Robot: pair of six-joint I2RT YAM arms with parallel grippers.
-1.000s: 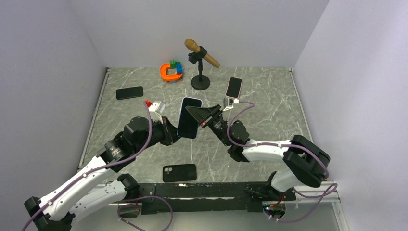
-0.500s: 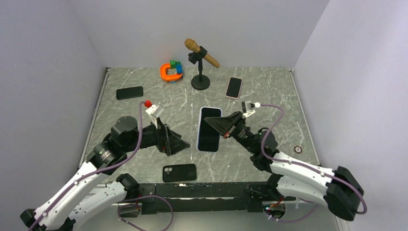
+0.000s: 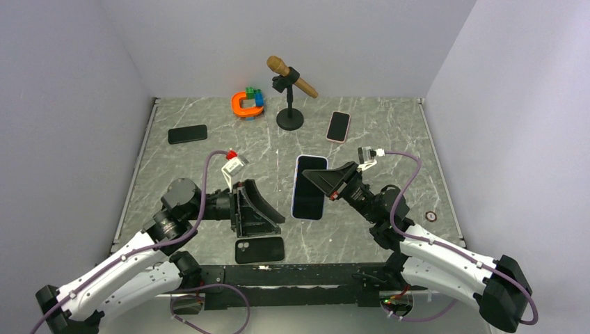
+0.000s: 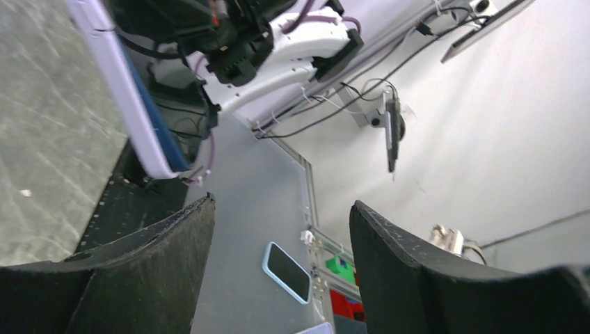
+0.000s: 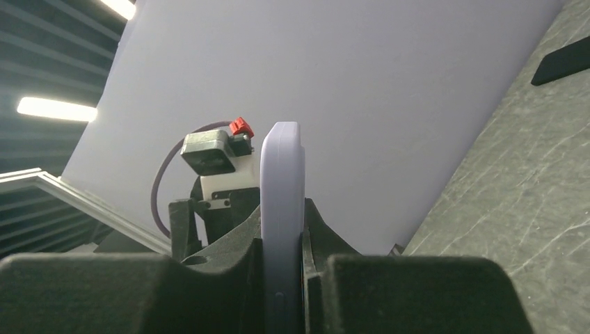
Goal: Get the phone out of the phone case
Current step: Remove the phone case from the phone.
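Two arms are reaching over the grey marbled table (image 3: 209, 149) from its near edge. The left arm (image 3: 132, 254) is stretching toward the middle, and the right arm (image 3: 445, 254) is coming in from the other side, so that the grippers are facing each other.

The right gripper (image 3: 316, 182) is pinching the phone (image 3: 305, 198) across its thickness, and the phone is sitting in its lavender phone case (image 5: 282, 174). The phone is held up in the air over the middle of the table, with the dark screen turned toward the top camera. In the right wrist view the fingers are pressing on both sides of the case. It is clear of the table.

The left gripper (image 3: 268, 219) is hanging just beside the phone, apart from it, with its fingers (image 4: 160, 243) spread wide and nothing between them.

At the far edge a microphone (image 3: 292, 76) is leaning on its small stand. A black phone (image 3: 188, 133) is lying flat at the far left, and a second black phone (image 3: 259, 249) is lying near the arm bases with its camera side up. A pink-cased phone (image 3: 339, 126) is lying to the right of the microphone stand. Toy blocks (image 3: 248, 103) in orange, blue and green are lying to the left of the stand. A small round disc (image 3: 431, 216) is lying near the right edge.
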